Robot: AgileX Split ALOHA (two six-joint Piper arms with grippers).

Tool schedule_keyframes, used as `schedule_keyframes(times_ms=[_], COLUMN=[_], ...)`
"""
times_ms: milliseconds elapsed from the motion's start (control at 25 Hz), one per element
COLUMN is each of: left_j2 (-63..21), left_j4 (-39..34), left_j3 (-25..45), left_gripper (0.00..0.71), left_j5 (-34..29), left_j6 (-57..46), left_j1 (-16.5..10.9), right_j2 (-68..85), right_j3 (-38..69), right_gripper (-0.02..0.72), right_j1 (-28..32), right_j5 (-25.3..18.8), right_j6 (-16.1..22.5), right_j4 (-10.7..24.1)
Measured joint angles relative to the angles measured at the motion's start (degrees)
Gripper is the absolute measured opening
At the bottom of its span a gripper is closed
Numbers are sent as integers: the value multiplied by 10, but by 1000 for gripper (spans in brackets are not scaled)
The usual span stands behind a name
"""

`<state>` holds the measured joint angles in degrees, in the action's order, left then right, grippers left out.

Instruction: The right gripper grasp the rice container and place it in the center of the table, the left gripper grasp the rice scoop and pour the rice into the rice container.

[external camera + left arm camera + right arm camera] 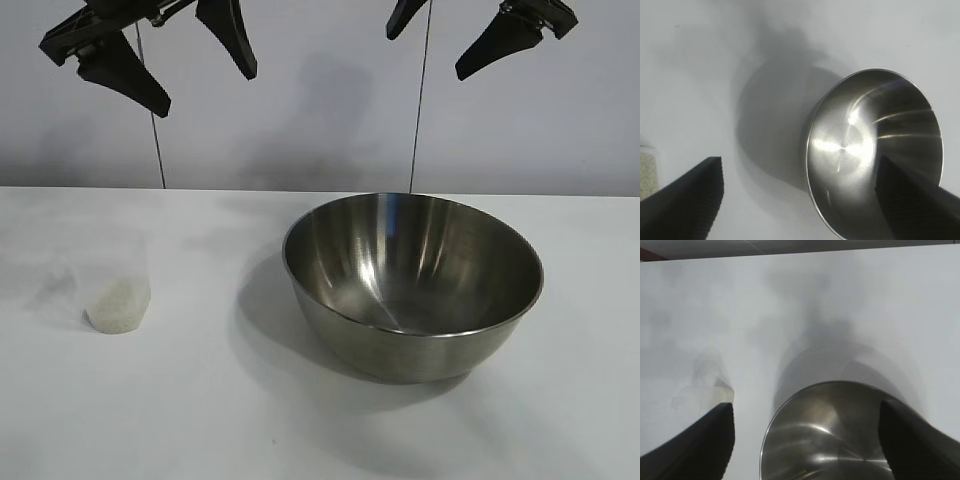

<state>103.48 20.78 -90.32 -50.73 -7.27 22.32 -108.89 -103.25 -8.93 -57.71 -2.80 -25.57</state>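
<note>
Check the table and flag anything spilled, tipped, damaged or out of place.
Nothing stands out. The steel mixing bowl sits upright and empty on the white table. The plastic measuring cup stands upright apart from it, rice inside, no grains visible around it. Both grippers hang open above, the left gripper and the right gripper.

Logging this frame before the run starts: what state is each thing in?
Large round stainless-steel bowl: upright on the white table, empty.
Small translucent plastic cup: upright, white rice in the bottom.
Left gripper: open, raised, holding nothing.
Right gripper: open, raised, holding nothing.
</note>
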Motion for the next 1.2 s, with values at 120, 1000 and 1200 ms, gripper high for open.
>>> schedule_keyframes(times_ms=[120, 1000, 1200], left_j2=[0, 0, 0], left_j4=[0, 0, 0], left_j3=[0, 0, 0], left_gripper=[600, 600, 600], left_j5=[0, 1, 2], left_j6=[0, 0, 0], left_j1=[0, 0, 0], right_j2=[0, -1, -20], right_j3=[0, 12, 106], right_gripper=[543, 538, 537], right_j1=[0, 0, 0], right_j5=[0, -129, -119], right_j6=[0, -18, -35], right_j4=[0, 159, 162])
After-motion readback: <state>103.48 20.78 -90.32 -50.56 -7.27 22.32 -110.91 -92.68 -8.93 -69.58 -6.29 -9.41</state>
